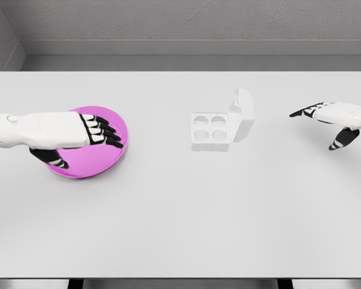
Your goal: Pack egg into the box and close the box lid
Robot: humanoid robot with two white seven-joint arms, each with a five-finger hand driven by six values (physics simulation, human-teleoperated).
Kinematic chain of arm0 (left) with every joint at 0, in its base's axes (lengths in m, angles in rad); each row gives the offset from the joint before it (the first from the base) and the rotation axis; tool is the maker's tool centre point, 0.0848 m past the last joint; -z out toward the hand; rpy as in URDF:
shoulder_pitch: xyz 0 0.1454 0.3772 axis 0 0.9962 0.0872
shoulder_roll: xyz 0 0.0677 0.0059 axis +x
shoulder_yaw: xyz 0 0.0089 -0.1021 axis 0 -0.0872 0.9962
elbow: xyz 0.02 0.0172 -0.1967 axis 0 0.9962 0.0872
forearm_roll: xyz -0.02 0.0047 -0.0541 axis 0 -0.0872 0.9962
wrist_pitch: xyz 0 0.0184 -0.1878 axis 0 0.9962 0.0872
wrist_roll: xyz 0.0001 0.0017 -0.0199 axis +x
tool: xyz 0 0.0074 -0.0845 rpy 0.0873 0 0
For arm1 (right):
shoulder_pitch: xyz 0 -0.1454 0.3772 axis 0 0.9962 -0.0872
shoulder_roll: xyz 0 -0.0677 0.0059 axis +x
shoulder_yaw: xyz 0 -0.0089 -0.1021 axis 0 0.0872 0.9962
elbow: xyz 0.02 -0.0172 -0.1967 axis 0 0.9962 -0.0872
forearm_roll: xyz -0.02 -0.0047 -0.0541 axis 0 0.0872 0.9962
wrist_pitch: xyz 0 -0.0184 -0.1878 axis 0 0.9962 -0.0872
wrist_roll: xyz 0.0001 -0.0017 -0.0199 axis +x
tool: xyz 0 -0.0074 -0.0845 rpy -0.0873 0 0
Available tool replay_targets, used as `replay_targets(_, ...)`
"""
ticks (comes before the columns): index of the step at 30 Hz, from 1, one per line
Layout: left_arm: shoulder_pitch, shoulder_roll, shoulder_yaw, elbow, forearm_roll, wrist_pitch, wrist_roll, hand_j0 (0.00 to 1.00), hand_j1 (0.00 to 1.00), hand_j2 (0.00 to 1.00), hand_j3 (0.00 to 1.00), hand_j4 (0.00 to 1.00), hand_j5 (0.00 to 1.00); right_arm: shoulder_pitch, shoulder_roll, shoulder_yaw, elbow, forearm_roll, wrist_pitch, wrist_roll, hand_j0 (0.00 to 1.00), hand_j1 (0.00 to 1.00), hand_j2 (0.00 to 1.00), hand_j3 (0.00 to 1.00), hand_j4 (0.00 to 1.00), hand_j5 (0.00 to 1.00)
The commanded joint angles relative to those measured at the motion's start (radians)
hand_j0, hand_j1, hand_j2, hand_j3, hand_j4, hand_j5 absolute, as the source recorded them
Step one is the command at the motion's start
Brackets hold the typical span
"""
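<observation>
A white egg box (209,132) with four round cups sits right of the table's middle, and its lid (241,114) stands raised on the right side. The cups hold nothing. A pink plate (105,158) lies at the left. My left hand (87,149) hovers over the plate, covering most of it, with fingers stretched out and thumb spread below. No egg shows; whatever lies under the hand is hidden. My right hand (316,129) floats at the far right, open, well apart from the box.
The white table (180,223) runs to grey walls at the back and left. Its front edge crosses the bottom of the view.
</observation>
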State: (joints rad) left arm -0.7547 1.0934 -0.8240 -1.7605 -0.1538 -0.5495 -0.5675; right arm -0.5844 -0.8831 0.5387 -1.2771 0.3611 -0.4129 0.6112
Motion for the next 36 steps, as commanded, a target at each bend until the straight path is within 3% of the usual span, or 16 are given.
replay_targets(1,-0.001,-0.003,0.005,0.015,-0.006,0.045,-0.015,1.0,1.0,1.0,1.0,1.0,1.0,0.002,0.0,-0.002,0.001,-0.008,0.002,0.0,1.0,1.0,1.0,1.0,1.0,1.0)
replay_targets(3,-0.005,-0.009,0.006,0.044,0.025,0.049,-0.014,1.0,1.0,1.0,1.0,1.0,1.0,-0.003,0.0,-0.003,0.001,-0.008,0.002,0.0,1.0,1.0,1.0,1.0,1.0,1.0)
replay_targets(4,-0.003,-0.038,0.005,0.064,0.102,0.054,-0.012,1.0,1.0,1.0,1.0,1.0,1.0,-0.003,0.0,-0.005,0.001,-0.01,0.002,0.0,1.0,1.0,1.0,1.0,1.0,1.0)
replay_targets(5,-0.005,-0.046,0.006,0.075,0.119,0.053,-0.011,1.0,1.0,1.0,1.0,1.0,1.0,-0.003,0.0,-0.005,0.001,-0.008,0.002,0.0,1.0,1.0,1.0,1.0,1.0,1.0)
replay_targets(7,-0.02,-0.069,0.005,0.101,0.109,0.046,-0.014,1.0,1.0,1.0,1.0,1.0,1.0,-0.002,0.0,-0.008,0.004,-0.008,0.002,0.0,1.0,1.0,1.0,1.0,1.0,1.0)
replay_targets(9,-0.028,-0.147,0.005,0.162,0.082,0.046,-0.015,1.0,1.0,1.0,1.0,1.0,1.0,-0.003,0.0,-0.008,0.03,-0.01,0.003,0.0,1.0,1.0,1.0,1.0,1.0,1.0)
replay_targets(18,-0.057,-0.178,0.005,0.299,0.014,0.045,-0.014,1.0,1.0,1.0,1.0,1.0,1.0,-0.009,0.0,-0.009,0.044,-0.008,0.002,0.0,1.0,1.0,1.0,1.0,1.0,1.0)
replay_targets(21,-0.057,-0.242,0.005,0.404,0.014,0.043,-0.009,1.0,1.0,1.0,1.0,1.0,1.0,-0.029,0.016,-0.008,0.035,-0.007,0.0,0.0,1.0,1.0,1.0,1.0,1.0,1.0)
replay_targets(25,-0.058,-0.262,0.006,0.455,0.016,-0.043,-0.009,1.0,1.0,1.0,1.0,1.0,1.0,-0.038,0.023,-0.005,0.035,-0.007,0.0,0.0,1.0,1.0,1.0,1.0,1.0,1.0)
replay_targets(30,-0.057,-0.254,0.005,0.46,0.016,-0.041,-0.009,0.93,0.93,0.93,0.93,0.93,0.93,-0.044,0.039,-0.005,0.035,-0.007,0.0,0.0,1.0,1.0,1.0,1.0,1.0,1.0)
replay_targets(36,-0.06,-0.259,0.005,0.55,0.013,-0.041,-0.009,0.95,0.95,0.95,0.95,0.95,0.95,-0.044,0.053,0.0,0.019,-0.007,0.0,0.0,1.0,1.0,1.0,1.0,1.0,1.0)
